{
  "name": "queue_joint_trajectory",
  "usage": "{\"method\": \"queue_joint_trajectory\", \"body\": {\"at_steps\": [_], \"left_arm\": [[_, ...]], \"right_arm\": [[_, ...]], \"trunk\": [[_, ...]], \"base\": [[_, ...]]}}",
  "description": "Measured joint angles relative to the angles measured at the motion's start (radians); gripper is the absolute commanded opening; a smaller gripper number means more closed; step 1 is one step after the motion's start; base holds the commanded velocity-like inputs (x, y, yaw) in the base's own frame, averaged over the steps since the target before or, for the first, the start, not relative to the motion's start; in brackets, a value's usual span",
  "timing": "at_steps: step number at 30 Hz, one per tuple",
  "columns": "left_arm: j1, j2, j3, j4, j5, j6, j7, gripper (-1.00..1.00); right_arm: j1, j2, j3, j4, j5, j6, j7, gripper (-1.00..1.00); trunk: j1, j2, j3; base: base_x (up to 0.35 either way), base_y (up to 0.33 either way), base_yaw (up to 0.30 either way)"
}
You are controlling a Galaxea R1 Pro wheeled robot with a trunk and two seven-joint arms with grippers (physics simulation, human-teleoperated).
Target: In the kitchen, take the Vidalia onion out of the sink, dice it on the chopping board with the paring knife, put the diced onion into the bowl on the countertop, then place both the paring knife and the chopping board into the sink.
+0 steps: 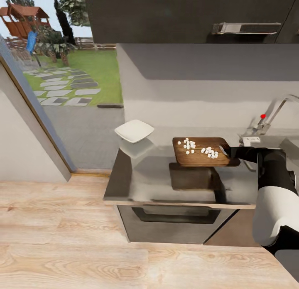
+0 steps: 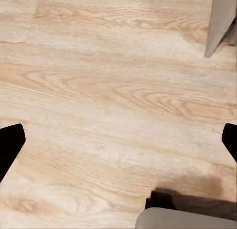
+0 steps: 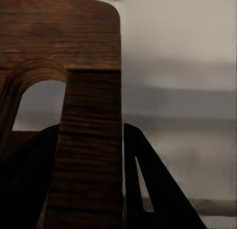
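The chopping board (image 1: 204,152), a brown wooden rectangle with rounded corners and a darker rim, is being held lifted above the countertop (image 1: 166,185), its shadow lying on the glossy grey surface beneath it. The diced onion (image 1: 200,148) is being carried on its top as small white cubes, gathered in two loose clusters. The board's edge nearest the sink is being clamped by the right gripper (image 1: 227,151), whose dark fingers are closed on it. The white bowl (image 1: 134,131) with its squarish rim is seen at the countertop's far left corner, well apart from the board. The chrome tap (image 1: 272,112) with a red knob is seen beyond the right arm.

In the right wrist view, the chopping board (image 3: 74,91) is shown close up, its wood grain and a rounded handle cut-out made plain, with a dark finger on either side of its edge. In the left wrist view, the left gripper (image 2: 118,140) is shown spread wide over pale wooden floor (image 2: 113,91), with nothing held between its fingertips (image 2: 10,142).
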Motion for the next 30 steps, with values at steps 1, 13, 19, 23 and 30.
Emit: {"method": "queue_joint_trajectory", "body": {"at_steps": [1,13,19,23,30], "left_arm": [[0.0,0.0,0.0,0.0,0.0,0.0,0.0,1.0],[0.0,0.0,0.0,0.0,0.0,0.0,0.0,1.0],[0.0,-0.001,0.0,0.0,0.0,0.0,0.0,1.0],[0.0,-0.002,0.0,0.0,0.0,0.0,0.0,1.0],[0.0,-0.002,0.0,0.0,0.0,0.0,0.0,1.0]], "right_arm": [[0.0,0.0,0.0,0.0,0.001,0.0,0.0,-1.0],[0.0,-0.007,0.022,-0.022,0.007,0.055,-0.065,-1.0],[0.0,-0.007,0.022,-0.112,0.003,0.105,-0.068,-1.0],[-0.001,-0.005,0.022,-0.119,0.002,0.109,-0.067,-1.0],[0.0,-0.004,0.067,-0.12,0.0,0.109,-0.067,-1.0]], "trunk": [[0.0,0.0,0.0],[0.0,0.0,0.0],[0.0,0.0,0.0],[0.0,0.0,0.0],[0.0,0.0,0.0]], "base": [[0.159,0.293,0.0],[0.167,0.293,0.0],[0.168,0.293,0.0],[0.168,0.291,0.0],[0.167,0.29,0.0]]}}
